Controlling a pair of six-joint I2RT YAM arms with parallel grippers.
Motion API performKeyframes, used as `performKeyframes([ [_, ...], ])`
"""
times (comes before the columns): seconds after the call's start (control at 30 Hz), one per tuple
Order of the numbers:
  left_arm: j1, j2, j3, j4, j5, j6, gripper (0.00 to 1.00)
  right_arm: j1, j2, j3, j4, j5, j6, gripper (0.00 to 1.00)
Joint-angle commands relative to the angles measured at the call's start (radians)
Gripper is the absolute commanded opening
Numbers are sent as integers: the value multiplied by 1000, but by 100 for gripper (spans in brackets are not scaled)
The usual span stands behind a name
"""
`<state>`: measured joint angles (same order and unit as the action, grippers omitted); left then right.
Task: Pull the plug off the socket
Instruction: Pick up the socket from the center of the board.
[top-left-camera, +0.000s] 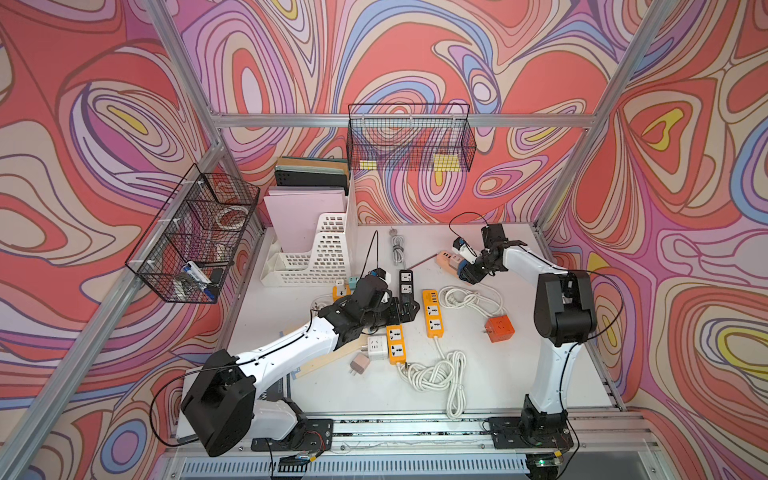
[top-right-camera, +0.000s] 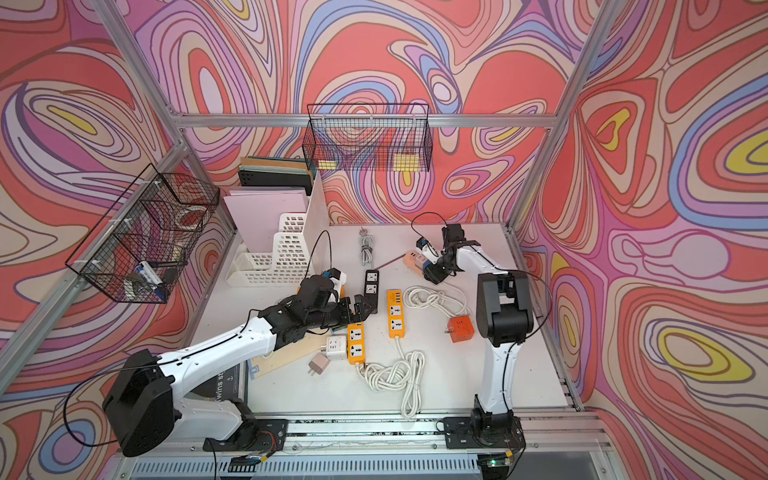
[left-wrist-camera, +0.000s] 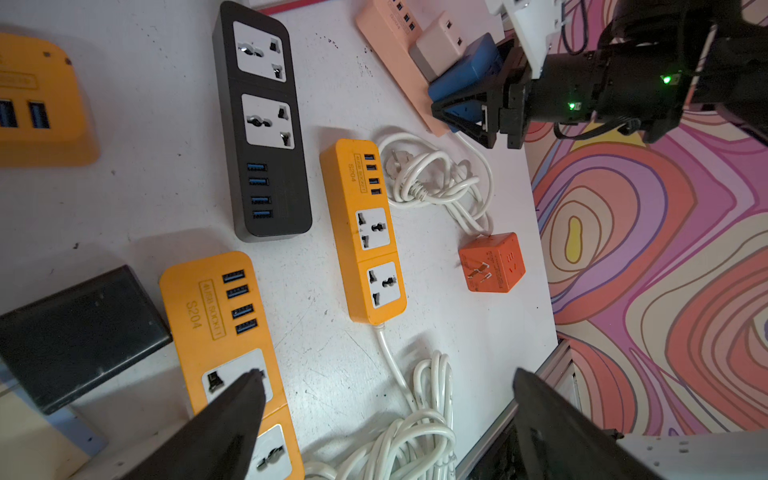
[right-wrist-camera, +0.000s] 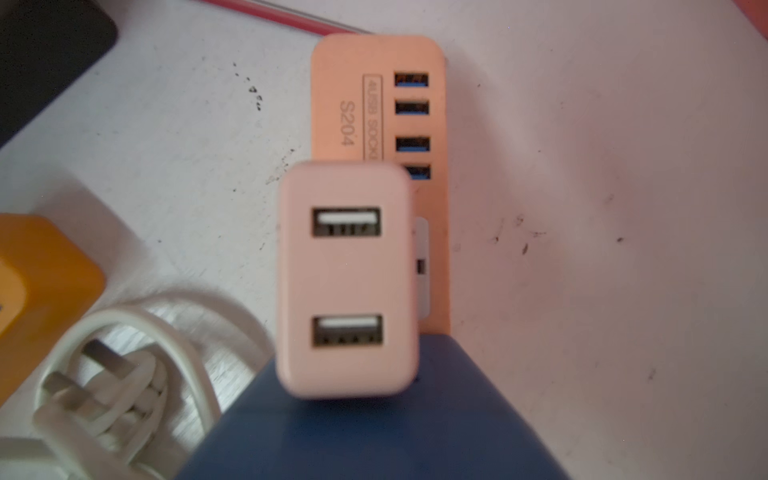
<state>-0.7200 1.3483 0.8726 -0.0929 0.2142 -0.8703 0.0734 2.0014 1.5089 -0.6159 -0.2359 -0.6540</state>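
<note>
**Straddling the blue adapter on the pink strip**

Your pink power strip (top-left-camera: 448, 259) lies flat on the white table (top-left-camera: 498, 374), just right of centre in both top views. Its free end carries a row of four blue USB ports beside the print "S204". Two blocks stand plugged into it, one right beside the other. One is a pale pink USB charger (right-wrist-camera: 347, 278) with rounded corners and two ports on its face. The other is a dark blue adapter (right-wrist-camera: 374, 436) with a plain matte body.

Your right gripper (left-wrist-camera: 457, 104) has its black fingers on either side of the blue adapter, but you cannot tell whether they press on it. Your left gripper (left-wrist-camera: 390, 415) is spread wide and holds nothing. It hangs near the centre of the top views, over an orange power strip (left-wrist-camera: 224, 332) and next to a black power strip (left-wrist-camera: 262, 124).
</note>
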Motion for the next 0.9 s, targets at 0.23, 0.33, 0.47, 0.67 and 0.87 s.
performKeyframes([
  [0.23,25,-23,-84,266,90,-163,98,77,-438,-179,31,-60,167,35],
  [0.33,40,-33,-153,462,107,-268,99,142,-556,-250,12,-65,231,35],
  [0.47,59,-25,-240,710,94,-377,99,250,-699,-396,39,-49,353,35],
  [0.67,63,51,-287,916,129,-453,99,395,-830,-612,110,4,476,35],
  [0.87,63,95,-285,854,126,-423,99,481,-911,-733,203,7,546,35],
])
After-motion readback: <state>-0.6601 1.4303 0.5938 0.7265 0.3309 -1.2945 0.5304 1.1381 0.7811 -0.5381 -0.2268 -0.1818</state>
